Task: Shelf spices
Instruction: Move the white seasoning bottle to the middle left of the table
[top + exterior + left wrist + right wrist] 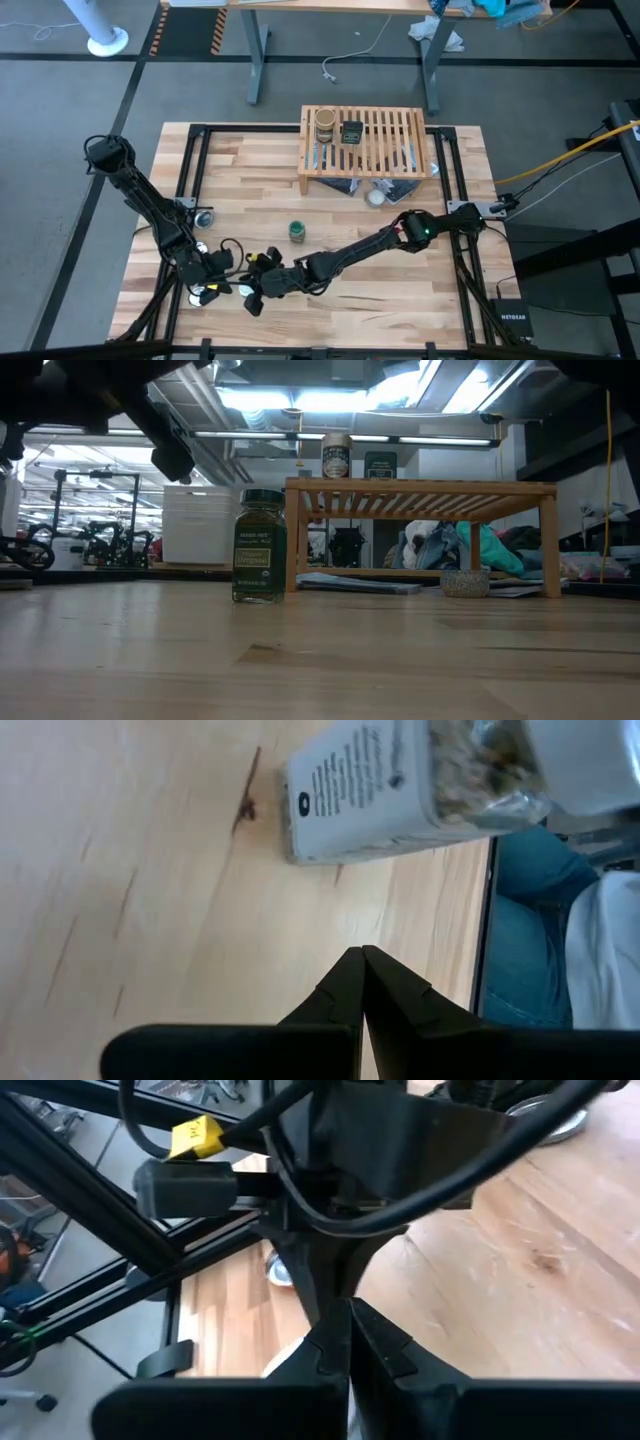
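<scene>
The white-capped jar (415, 785) is cut off in the left wrist view, standing on the wooden table (400, 280) near the left gripper (362, 965), whose fingers are pressed together. The right gripper (349, 1320) is also closed, near the left arm. The green-lidded jar (296, 232) stands upright before the slatted shelf (385, 135). On the shelf stand the round tan jar (324, 127) and the dark tin (351, 132).

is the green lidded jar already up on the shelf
No, the green-lidded jar stands on the tabletop in front of the shelf, apart from it; only the tan-brown jar and dark tin sit on the slats.
</scene>
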